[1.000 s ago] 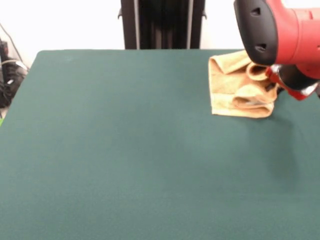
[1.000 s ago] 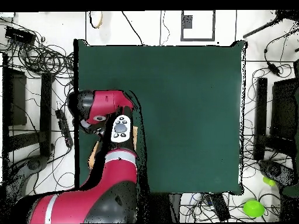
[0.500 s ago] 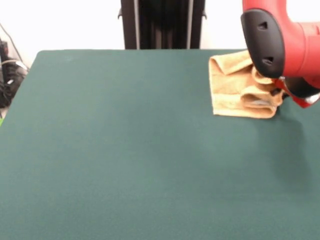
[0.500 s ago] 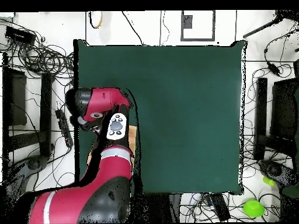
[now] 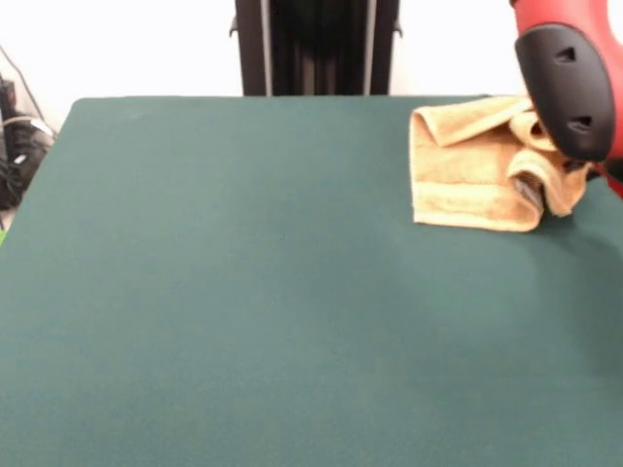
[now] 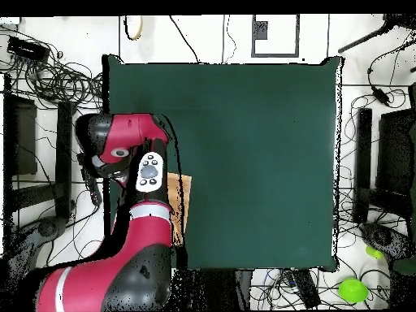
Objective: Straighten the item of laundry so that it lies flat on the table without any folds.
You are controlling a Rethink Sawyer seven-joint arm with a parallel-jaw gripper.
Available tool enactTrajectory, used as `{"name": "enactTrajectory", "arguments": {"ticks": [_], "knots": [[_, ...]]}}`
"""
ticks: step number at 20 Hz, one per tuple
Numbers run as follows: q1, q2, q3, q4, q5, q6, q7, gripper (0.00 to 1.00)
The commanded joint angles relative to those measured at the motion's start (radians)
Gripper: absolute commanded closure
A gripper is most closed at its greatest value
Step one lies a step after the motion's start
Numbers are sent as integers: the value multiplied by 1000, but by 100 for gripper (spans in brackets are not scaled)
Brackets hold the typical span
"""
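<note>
The orange-tan towel lies crumpled on the dark green table, at the far right in the front view. Its left part lies flat with one edge folded over. Its right part is bunched into rolls and raised under the red and black arm head. The arm head covers the towel's right end and hides the gripper. In the overhead view only a strip of the towel shows beside the arm, at the table's left edge near the robot.
The black pedestal stands behind the table's far edge. Cables lie on the floor at the left. In the overhead view, cables and stands surround the table, and green objects lie at the bottom right.
The arm head has moved right in the front view, out toward the table's side edge. The towel's bunched right part has shifted right with it; the left part has stayed put.
</note>
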Motion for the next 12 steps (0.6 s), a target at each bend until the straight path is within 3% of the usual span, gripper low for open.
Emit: {"name": "enactTrajectory", "arguments": {"ticks": [1, 12], "knots": [[39, -16, 18, -128, 60, 159, 342, 100], [49, 30, 25, -264, 90, 220, 416, 100]]}}
